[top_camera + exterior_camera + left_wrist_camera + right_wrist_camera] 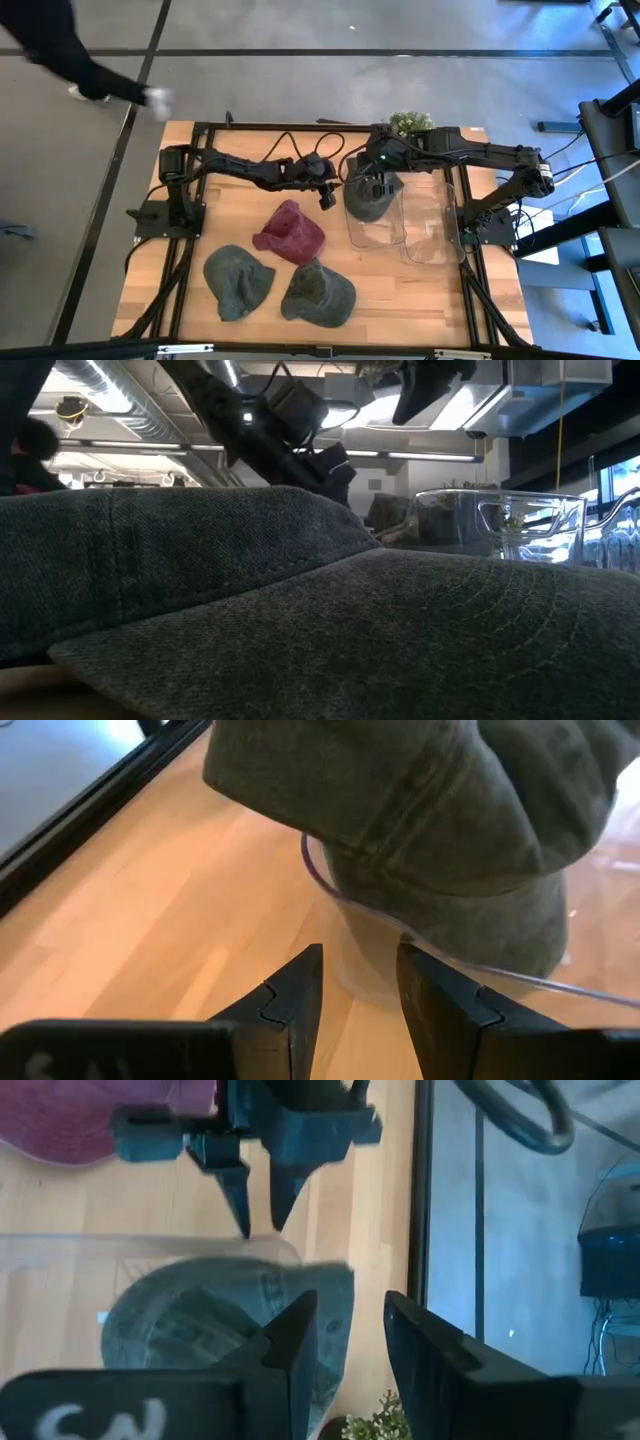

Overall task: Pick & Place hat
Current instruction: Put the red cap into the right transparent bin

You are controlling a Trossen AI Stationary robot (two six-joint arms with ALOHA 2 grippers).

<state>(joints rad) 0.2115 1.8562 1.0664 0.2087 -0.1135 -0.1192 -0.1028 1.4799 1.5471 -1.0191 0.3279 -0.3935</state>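
A wooden table (390, 290) seen from above holds four hats and two clear plastic bins. One grey-green hat (368, 196) lies draped over the back edge of the left clear bin (375, 232), partly inside it, toward the back middle of the table. A second clear bin (432, 222) sits touching it on the right.

The right gripper (374, 178) hovers directly above that hat, its arm reaching in from the right side. From its own wrist camera the two dark fingers (300, 1342) stand a little apart with nothing between them, the hat (230, 1325) below and beyond them.

The left gripper (327, 196) sits just beside the bin's left edge, close to the hat. Its fingers (298, 995) are also slightly apart and empty, pointing at the bin wall (400, 955) with the hat (440, 815) hanging over the rim above them. The right wrist camera shows this left gripper (258, 1205) poised at the bin's rim.

A dark red hat (291, 232) lies on the table in front of the left gripper. Two more grey-green hats lie nearer the front edge, one on the left (238, 280) and one beside it on the right (318, 293), touching the red one.

A small green plant (411, 123) sits at the back edge. A person's dark sleeve (70, 55) shows on the floor beyond the table's back left corner.
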